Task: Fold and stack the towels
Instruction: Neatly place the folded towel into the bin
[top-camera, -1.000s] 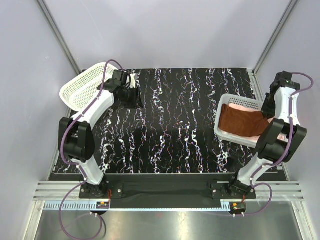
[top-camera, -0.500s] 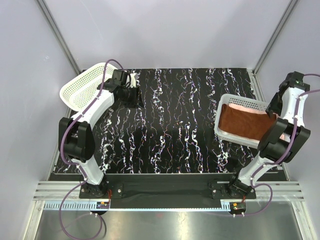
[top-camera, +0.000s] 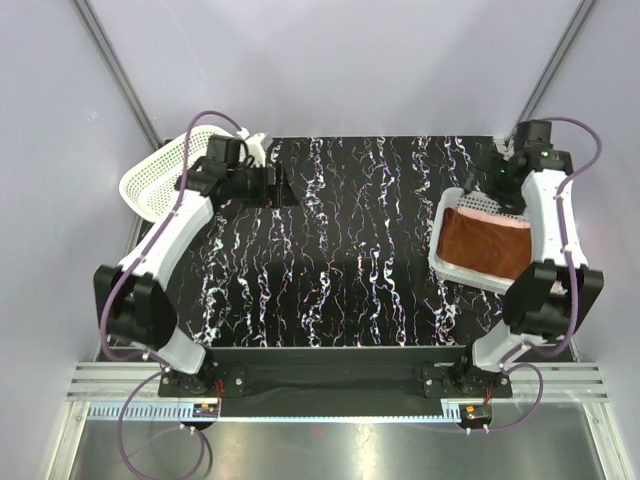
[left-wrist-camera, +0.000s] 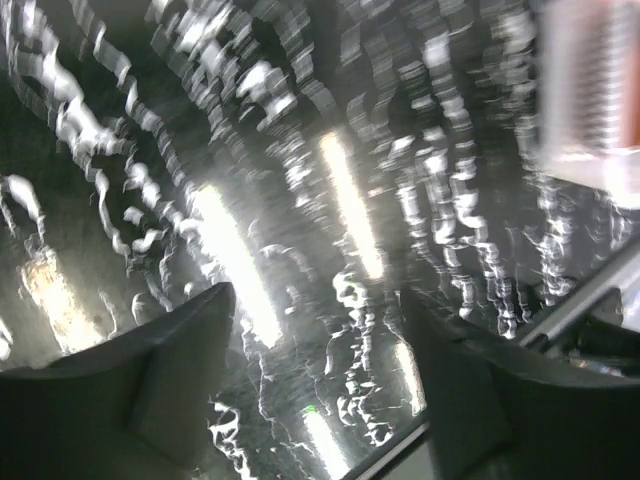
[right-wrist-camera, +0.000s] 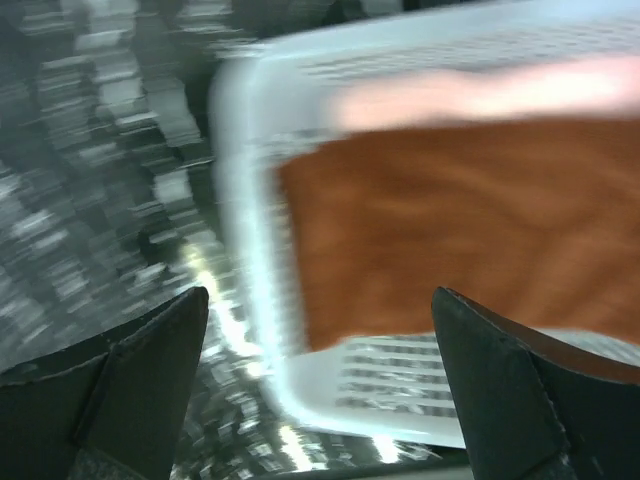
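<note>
Towels, brown (top-camera: 487, 243) over pink (top-camera: 481, 203), lie in the right basket (top-camera: 440, 240). Since a second ago the right end effector (top-camera: 497, 170) has swung from the basket's outer side to its far rim, fingers apart and empty; the left end effector (top-camera: 283, 188), also apart, hovers over bare bench (top-camera: 350, 260). Both arms are rising, leaving the towels in the basket.

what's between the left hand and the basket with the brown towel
Only bare marbled table: in the top view nothing lies between the left hand and the white basket holding the brown towel.
</note>
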